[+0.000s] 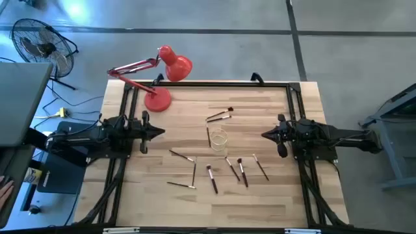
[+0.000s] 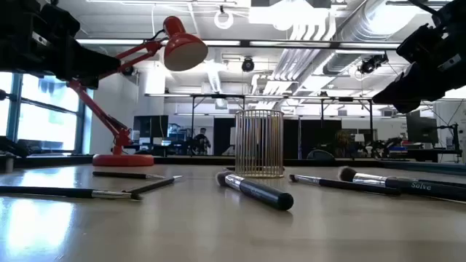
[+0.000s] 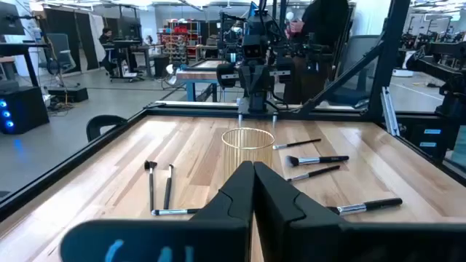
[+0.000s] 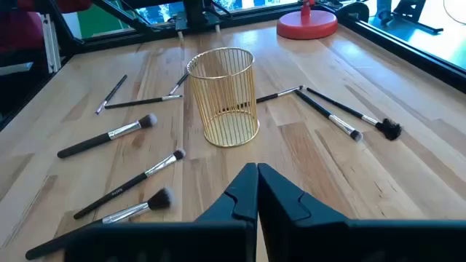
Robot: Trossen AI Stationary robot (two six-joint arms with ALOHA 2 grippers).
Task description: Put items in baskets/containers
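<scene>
A round gold wire cup stands upright mid-table; it is a wire basket, not glass. Several thin makeup brushes lie flat on the wood around it: two on its far side, one right beside it, three toward the left, and several near the table's near edge. My left gripper hovers shut to the left of the cup. My right gripper hovers shut to its right. Both point at the cup and hold nothing.
A red desk lamp stands on the far-left corner, its base on the wood. A black frame rail borders the table. Bare wood lies between each gripper and the cup. People show in the room beyond.
</scene>
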